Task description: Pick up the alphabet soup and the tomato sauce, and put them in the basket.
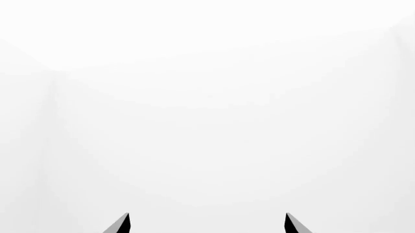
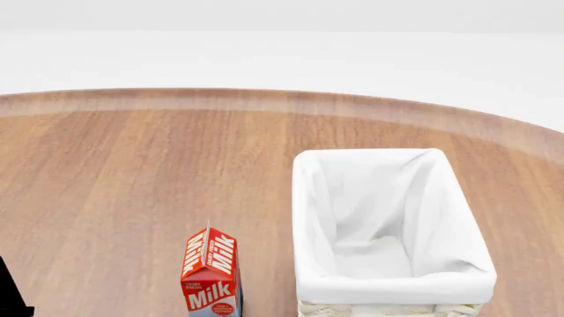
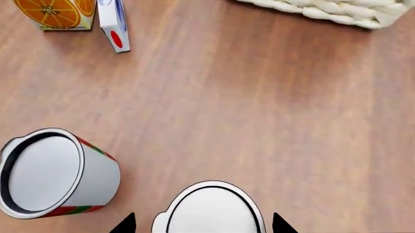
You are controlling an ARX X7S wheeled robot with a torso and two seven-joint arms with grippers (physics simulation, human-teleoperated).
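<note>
Hovering with fingertips spread either side of a silver-topped can [image 3: 211, 211], likely the alphabet soup, the right gripper [image 3: 203, 224] grips nothing yet, beside the tomato sauce [image 3: 55, 173], while the left gripper [image 1: 206, 224] is open on nothing.

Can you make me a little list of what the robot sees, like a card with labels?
basket: white cloth lining, nothing inside
milk carton: upright, beside the basket
tomato sauce: on the table, not held
other can: between the right gripper fingertips, label hidden
orange juice carton: further away
left gripper: open, holding nothing
</note>
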